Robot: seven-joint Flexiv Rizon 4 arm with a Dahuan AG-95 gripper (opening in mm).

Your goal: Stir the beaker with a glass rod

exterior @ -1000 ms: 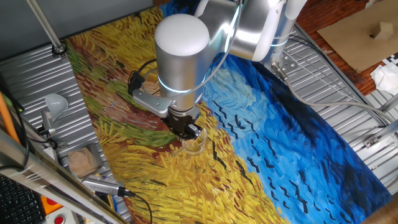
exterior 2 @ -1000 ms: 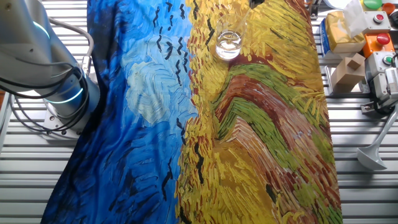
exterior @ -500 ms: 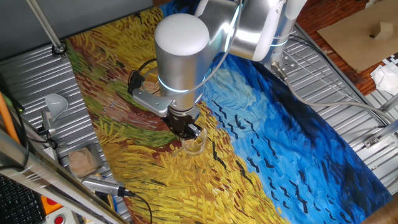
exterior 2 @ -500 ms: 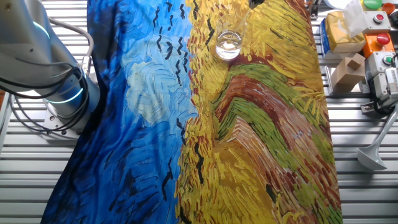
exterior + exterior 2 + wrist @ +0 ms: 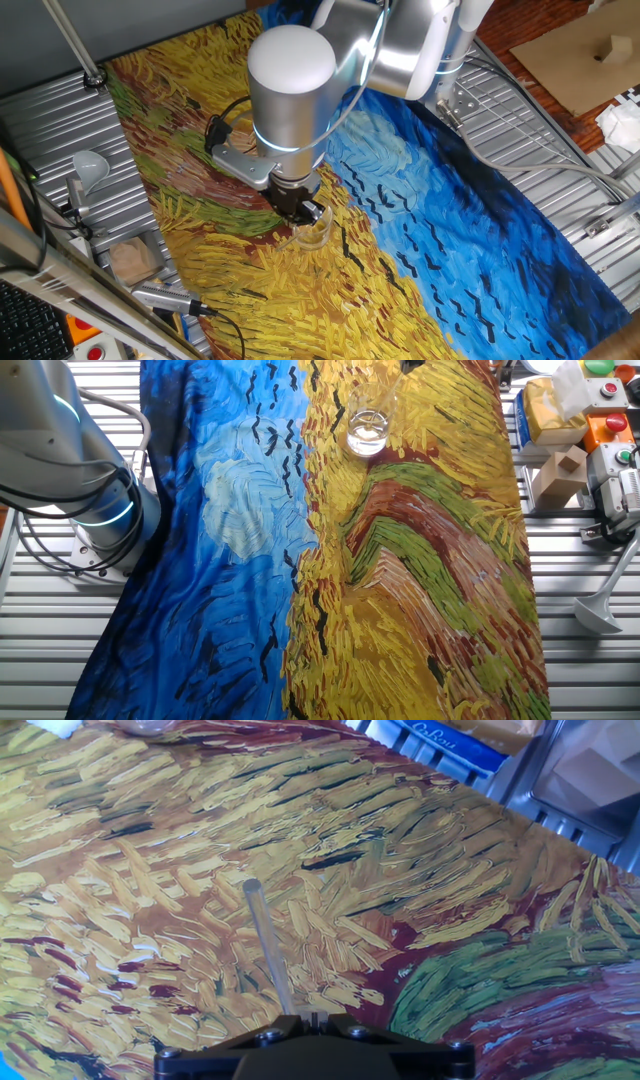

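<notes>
The beaker [image 5: 314, 231] is a small clear glass standing on the painted cloth [image 5: 450, 230]; it also shows in the other fixed view [image 5: 368, 428]. My gripper [image 5: 303, 207] hangs just up and left of it and is shut on a thin glass rod [image 5: 268, 950]. In the hand view the gripper [image 5: 312, 1018] holds the rod's base, and the rod's tip lies over bare yellow cloth [image 5: 420, 870] with no glass around it. A clear glassy edge [image 5: 150, 726] at the top left could be the beaker. In the other fixed view only the gripper's tip [image 5: 408, 364] shows.
A white ladle lies on the slatted table at the left, also in the other fixed view [image 5: 598, 610]. Cardboard blocks [image 5: 560, 468], a yellow packet [image 5: 548, 410] and button boxes [image 5: 612, 430] line that side. The arm's base [image 5: 95, 520] stands beside the cloth.
</notes>
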